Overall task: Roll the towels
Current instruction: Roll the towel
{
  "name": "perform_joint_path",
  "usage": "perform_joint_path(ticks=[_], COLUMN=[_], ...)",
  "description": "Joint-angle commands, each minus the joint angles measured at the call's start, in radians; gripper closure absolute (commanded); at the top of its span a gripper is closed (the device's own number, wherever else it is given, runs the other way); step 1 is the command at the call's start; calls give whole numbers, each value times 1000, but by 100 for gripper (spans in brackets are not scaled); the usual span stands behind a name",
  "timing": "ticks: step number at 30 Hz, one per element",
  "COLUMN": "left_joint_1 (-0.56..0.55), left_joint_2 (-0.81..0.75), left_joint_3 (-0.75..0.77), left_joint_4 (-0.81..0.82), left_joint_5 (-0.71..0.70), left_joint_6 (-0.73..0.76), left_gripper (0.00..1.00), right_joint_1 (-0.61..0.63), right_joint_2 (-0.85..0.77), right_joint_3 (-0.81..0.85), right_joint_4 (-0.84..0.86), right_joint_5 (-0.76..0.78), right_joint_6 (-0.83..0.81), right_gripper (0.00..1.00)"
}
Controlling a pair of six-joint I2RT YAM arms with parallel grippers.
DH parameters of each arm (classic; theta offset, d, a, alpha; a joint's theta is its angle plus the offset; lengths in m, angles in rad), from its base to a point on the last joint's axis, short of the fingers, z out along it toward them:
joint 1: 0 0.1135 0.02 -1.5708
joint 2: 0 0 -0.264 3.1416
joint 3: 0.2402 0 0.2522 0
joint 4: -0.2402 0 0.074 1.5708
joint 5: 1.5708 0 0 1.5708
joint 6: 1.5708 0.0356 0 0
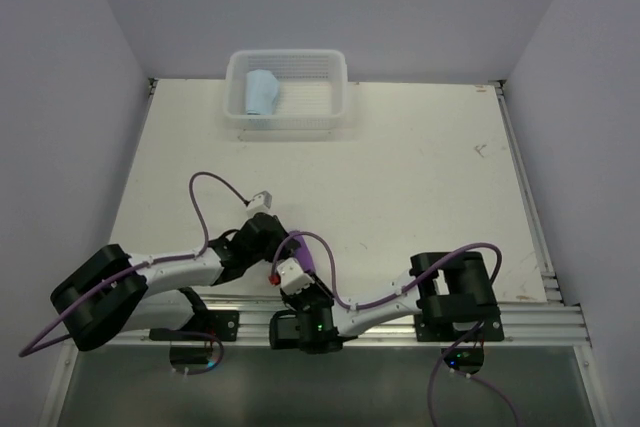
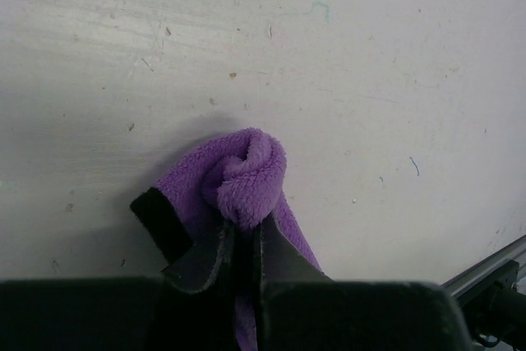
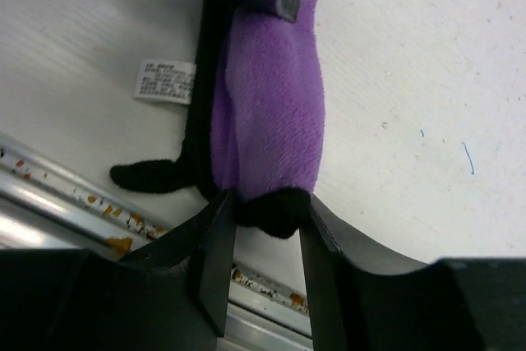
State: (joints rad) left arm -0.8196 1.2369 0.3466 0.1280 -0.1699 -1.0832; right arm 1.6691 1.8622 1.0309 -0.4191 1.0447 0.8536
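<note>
The purple towel (image 2: 246, 172) is rolled into a tight tube with a black edge, lying on the table near the front edge; it shows between the arms in the top view (image 1: 305, 258). My left gripper (image 2: 244, 240) is shut on one end of the roll. My right gripper (image 3: 267, 232) is opening around the roll's (image 3: 271, 104) other, black end. In the top view the left gripper (image 1: 272, 247) and right gripper (image 1: 296, 273) meet at the towel. The light blue towel (image 1: 262, 93) lies rolled in the white basket (image 1: 335, 97).
The basket stands at the table's far edge. A metal rail (image 3: 74, 195) runs along the near edge just under the roll. The towel's white label (image 3: 164, 81) lies flat on the table beside it. Purple cables (image 1: 215, 187) loop above both arms.
</note>
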Motion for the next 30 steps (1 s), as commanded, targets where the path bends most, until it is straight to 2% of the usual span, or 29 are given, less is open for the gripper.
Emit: perform_joint_path(ticks=[1, 10, 16, 20, 24, 25, 27, 30], left_joint_1=[14, 14, 14, 14, 16, 16, 14, 17], left_joint_2=[15, 53, 93, 114, 113, 111, 108, 105], left_joint_3=[-104, -228, -307, -339, -345, -371, -370, -374], left_joint_4=[44, 258, 416, 473, 515, 518, 516, 516], left_joint_5=[-118, -120, -95, -82, -69, -68, -66, -65], left_joint_6=[-4, 6, 0, 0, 6, 11, 20, 31], left_gripper=[100, 100, 100, 100, 100, 100, 100, 100], right_joint_1=[46, 77, 69, 2, -150, -211, -261, -356], right_joint_2=[-61, -234, -380, -465, -575, -592, -629, -623], right_joint_3=[-26, -103, -144, -195, -297, -314, -344, -338], right_joint_4=[77, 223, 275, 310, 413, 413, 414, 401], right_joint_5=[-66, -239, -423, -573, -718, -735, -741, -788], right_joint_6=[-94, -248, -275, -263, -177, -159, -139, -107], right_gripper=[59, 50, 51, 52, 60, 67, 74, 79])
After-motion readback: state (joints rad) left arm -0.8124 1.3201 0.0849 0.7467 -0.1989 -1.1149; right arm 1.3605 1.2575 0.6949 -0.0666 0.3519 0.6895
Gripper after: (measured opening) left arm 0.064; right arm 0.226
